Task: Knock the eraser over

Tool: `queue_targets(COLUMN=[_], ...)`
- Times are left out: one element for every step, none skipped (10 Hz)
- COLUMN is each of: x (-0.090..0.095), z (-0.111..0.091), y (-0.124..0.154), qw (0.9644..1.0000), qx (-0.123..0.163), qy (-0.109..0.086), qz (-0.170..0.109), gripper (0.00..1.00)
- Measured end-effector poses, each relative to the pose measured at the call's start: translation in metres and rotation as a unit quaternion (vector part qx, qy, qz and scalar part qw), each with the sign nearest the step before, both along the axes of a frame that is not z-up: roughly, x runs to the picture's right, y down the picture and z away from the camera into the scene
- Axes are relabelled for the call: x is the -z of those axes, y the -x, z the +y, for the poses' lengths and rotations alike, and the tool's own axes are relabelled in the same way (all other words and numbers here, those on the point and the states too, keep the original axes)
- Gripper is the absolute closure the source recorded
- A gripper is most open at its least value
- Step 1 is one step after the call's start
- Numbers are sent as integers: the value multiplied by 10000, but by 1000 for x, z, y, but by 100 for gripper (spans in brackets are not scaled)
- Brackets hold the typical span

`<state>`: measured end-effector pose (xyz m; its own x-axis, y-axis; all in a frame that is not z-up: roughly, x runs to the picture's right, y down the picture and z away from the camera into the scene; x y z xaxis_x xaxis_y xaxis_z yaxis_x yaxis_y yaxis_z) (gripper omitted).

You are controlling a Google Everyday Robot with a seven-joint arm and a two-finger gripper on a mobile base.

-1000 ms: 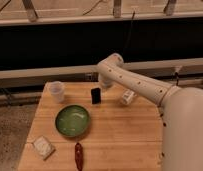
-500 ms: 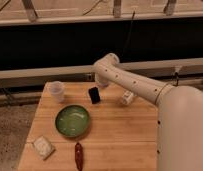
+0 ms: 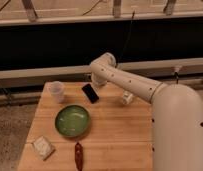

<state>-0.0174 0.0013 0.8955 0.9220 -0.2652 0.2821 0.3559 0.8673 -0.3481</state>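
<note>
The eraser [image 3: 90, 93] is seen on the wooden bench [image 3: 115, 135], a small black block leaning over at a clear tilt, its top end toward the back left and its lower end toward the front right. It sits in the rear half of the bench, between the clear plastic cup [image 3: 57, 91] on its left and the white bottle [image 3: 126, 97] on its right, and just behind the green bowl [image 3: 72, 120].

The gripper [image 3: 97, 82] is found just behind and slightly right of the eraser, tucked under the white arm [image 3: 130, 82] at the point where the arm bends down toward the bench. The eraser's upper edge lies right beside it; whether the two are actually touching cannot be told. Whether the jaws are apart or together cannot be told either, since they are hidden in the shadow below the arm.

Now the count. One eraser is seen. One clear plastic cup stands upright near the back left corner. One green bowl rests near the middle left of the bench. One white bottle lies close beneath the arm, to the right of the eraser. One pale speckled block [image 3: 43, 147] is placed at the front left. One dark red, elongated item [image 3: 78, 155] lies at the front edge, just in front of the bowl. One arm is stretched across from the right.
</note>
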Motion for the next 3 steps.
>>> queue_targets(x=[-1, -2, -4], z=[0, -1, -2], y=[5, 11, 17], qw=[10000, 10000, 10000], qx=[11, 22, 29], qy=[8, -3, 7], qz=[-28, -50, -89], gripper=[99, 99, 99])
